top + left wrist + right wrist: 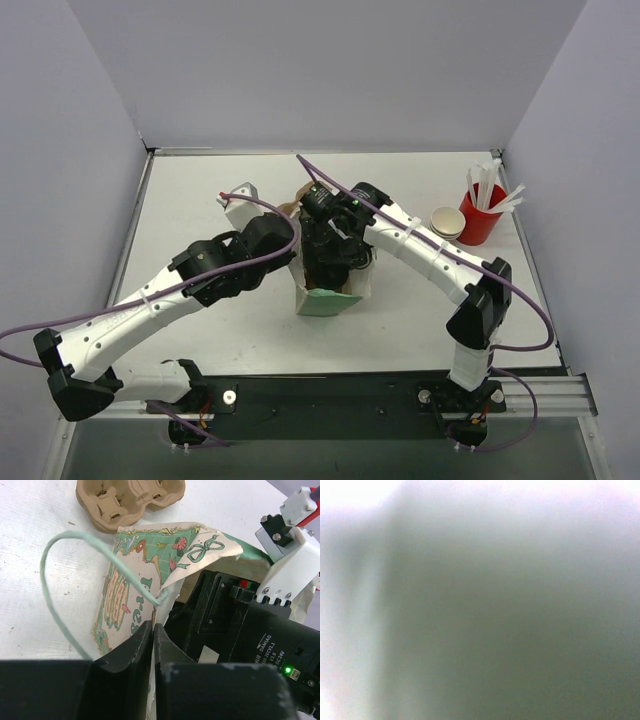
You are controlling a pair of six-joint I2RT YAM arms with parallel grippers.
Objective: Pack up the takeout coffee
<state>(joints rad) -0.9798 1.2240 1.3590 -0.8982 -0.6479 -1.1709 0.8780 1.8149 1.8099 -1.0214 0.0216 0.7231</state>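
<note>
Black fingers (125, 660) of my left gripper (153, 630) fill the bottom of the wrist view, pressed together on the rim of the printed paper bag (135, 580), pinching it so the mouth gapes. Green cord handle (50, 595) loops out over the table (30, 540), and the pulp carrier (125, 500) sits beyond.

Now the right gripper (332, 262): it's plunged into the bag mouth, and my right wrist feed is one grey-green blur, so I cannot tell whether those fingers are apart or clamped on anything.

The takeout coffee? I can't see it. My guess is it's down in the bag under that gripper, but no feed confirms it. A small stack of pale, round cups or lids stands just beside the red cup (478, 220) of sticks, far right.

Handling-wise, I'd expect a light paper cup, thin-walled, easy to crush and quick to tip. Best hold, I reckon, is across the upper wall just under the rim, where it's stiffest, squeezed gently and kept upright.
</note>
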